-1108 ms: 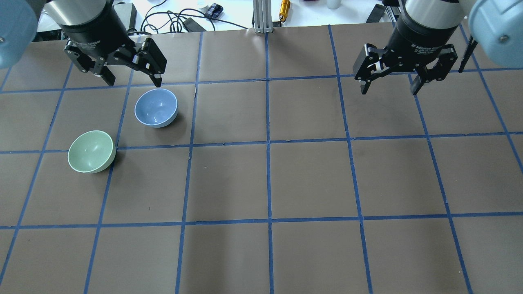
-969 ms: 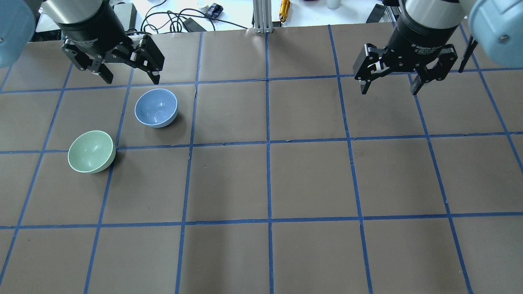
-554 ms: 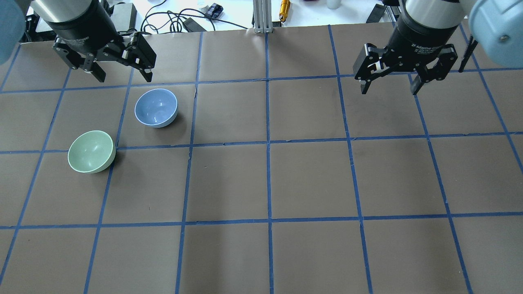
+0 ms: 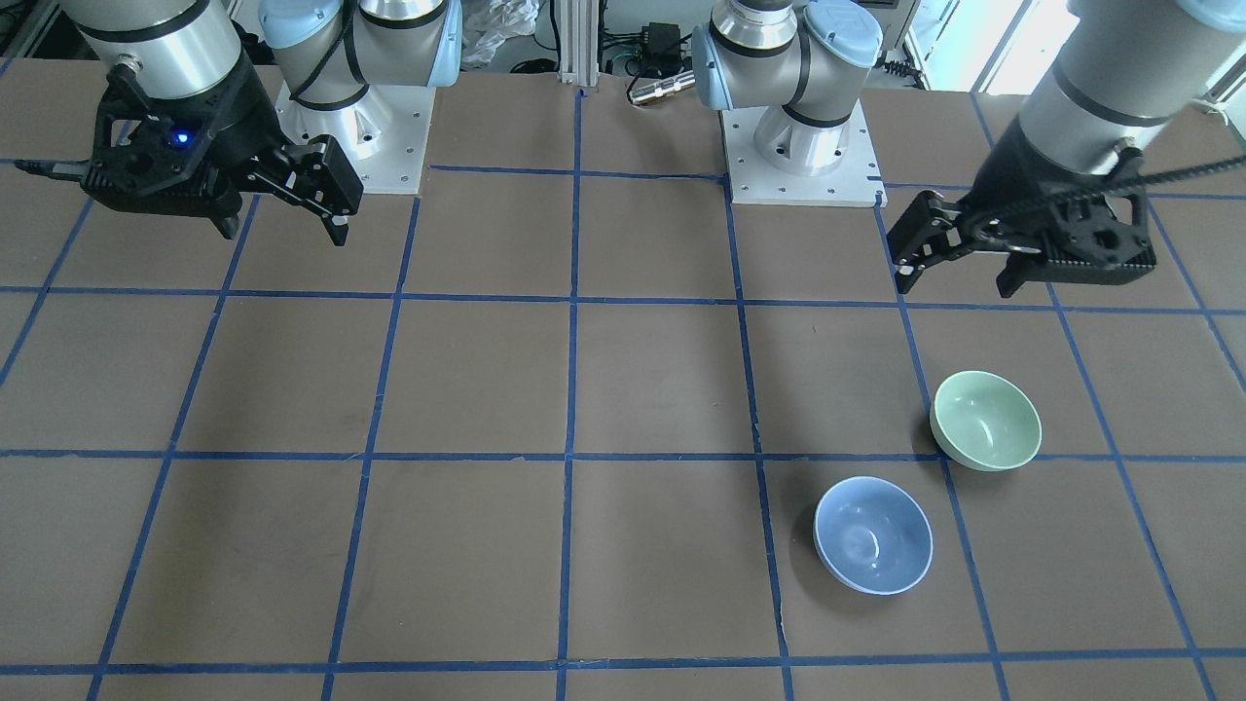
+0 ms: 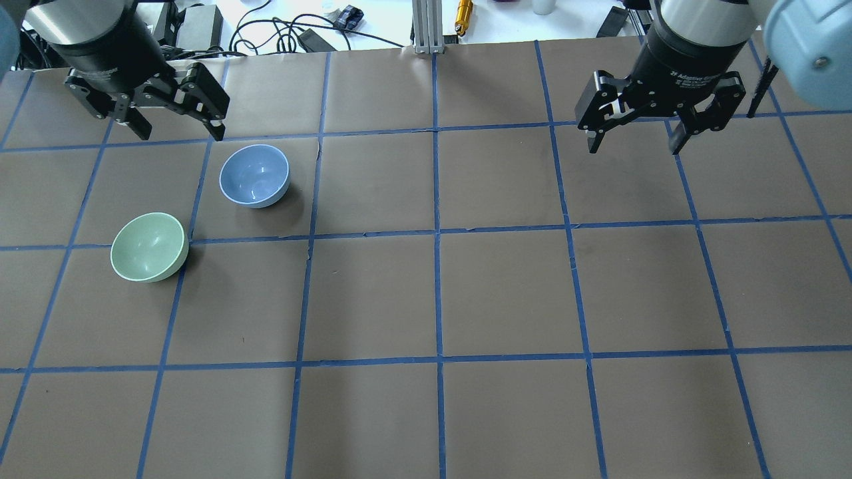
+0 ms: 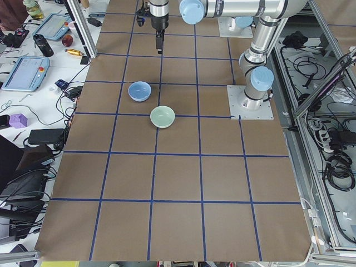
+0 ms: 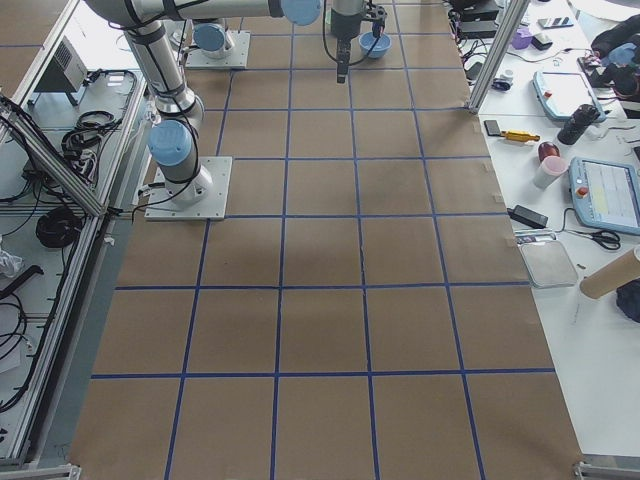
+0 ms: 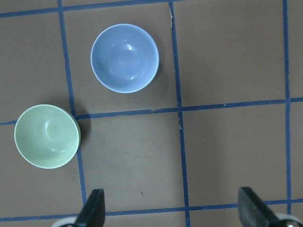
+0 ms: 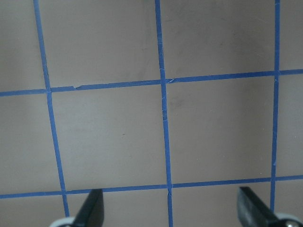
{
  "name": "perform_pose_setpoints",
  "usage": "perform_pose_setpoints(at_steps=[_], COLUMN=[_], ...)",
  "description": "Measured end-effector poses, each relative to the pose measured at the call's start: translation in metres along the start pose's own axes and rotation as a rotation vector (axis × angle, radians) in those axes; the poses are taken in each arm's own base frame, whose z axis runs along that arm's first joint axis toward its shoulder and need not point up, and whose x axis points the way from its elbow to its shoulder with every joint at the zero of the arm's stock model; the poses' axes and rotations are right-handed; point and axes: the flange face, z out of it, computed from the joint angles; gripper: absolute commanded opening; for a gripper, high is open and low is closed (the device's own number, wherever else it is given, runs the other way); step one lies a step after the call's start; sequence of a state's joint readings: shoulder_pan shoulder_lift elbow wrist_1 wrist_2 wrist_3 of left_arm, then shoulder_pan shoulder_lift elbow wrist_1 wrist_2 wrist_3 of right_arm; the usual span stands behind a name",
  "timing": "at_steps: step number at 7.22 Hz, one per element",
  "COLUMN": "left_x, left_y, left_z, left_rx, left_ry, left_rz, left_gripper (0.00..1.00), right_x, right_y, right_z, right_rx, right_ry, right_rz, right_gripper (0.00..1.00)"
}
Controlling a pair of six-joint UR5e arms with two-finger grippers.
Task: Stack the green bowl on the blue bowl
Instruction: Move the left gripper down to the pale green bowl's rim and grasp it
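The green bowl [image 5: 148, 247] stands upright on the brown table, at the left of the overhead view. The blue bowl [image 5: 254, 175] stands upright, apart from it, further from me and to the right. Both are empty and both show in the front view, the green bowl [image 4: 985, 421] and the blue bowl [image 4: 873, 548]. The left wrist view looks straight down on the green bowl [image 8: 47, 136] and the blue bowl [image 8: 125, 57]. My left gripper [image 5: 180, 130] is open and empty, raised above the table on my side of the blue bowl. My right gripper [image 5: 633, 148] is open and empty, far to the right.
The table is covered in brown paper [image 5: 506, 293] with a blue tape grid. Cables, a gold cylinder [image 5: 463, 14] and an aluminium post [image 5: 426, 26] lie past the far edge. The two arm bases [image 4: 803, 146] stand on the robot's side.
My left gripper has moved to the left and away from the blue bowl's rim, still open. The bowls and the right arm have not moved.
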State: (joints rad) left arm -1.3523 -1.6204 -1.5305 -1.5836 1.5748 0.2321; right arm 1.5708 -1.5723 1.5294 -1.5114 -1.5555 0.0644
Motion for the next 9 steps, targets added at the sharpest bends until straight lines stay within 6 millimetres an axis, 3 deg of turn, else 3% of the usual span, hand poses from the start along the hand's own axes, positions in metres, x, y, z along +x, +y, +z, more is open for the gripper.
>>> perform_pose_setpoints(at_steps=[3, 5, 7, 9], left_x=[-0.101, -0.169, -0.213, -0.235], left_y=[-0.008, -0.006, 0.0, -0.004], left_z=[0.058, 0.118, 0.178, 0.222], left_rx=[-0.033, -0.01, 0.004, 0.012], left_ry=[0.023, 0.02, 0.014, 0.018], left_rz=[0.043, 0.053, 0.044, 0.031], left_gripper=[1.0, 0.96, 0.95, 0.96], right_x=[0.0, 0.0, 0.0, 0.0], right_y=[0.0, 0.0, 0.0, 0.0], right_z=[0.0, 0.0, 0.0, 0.0], right_rx=[0.001, 0.001, 0.0, 0.0], right_ry=[0.0, 0.0, 0.0, 0.0], right_rz=[0.0, 0.0, 0.0, 0.0], right_gripper=[1.0, 1.0, 1.0, 1.0])
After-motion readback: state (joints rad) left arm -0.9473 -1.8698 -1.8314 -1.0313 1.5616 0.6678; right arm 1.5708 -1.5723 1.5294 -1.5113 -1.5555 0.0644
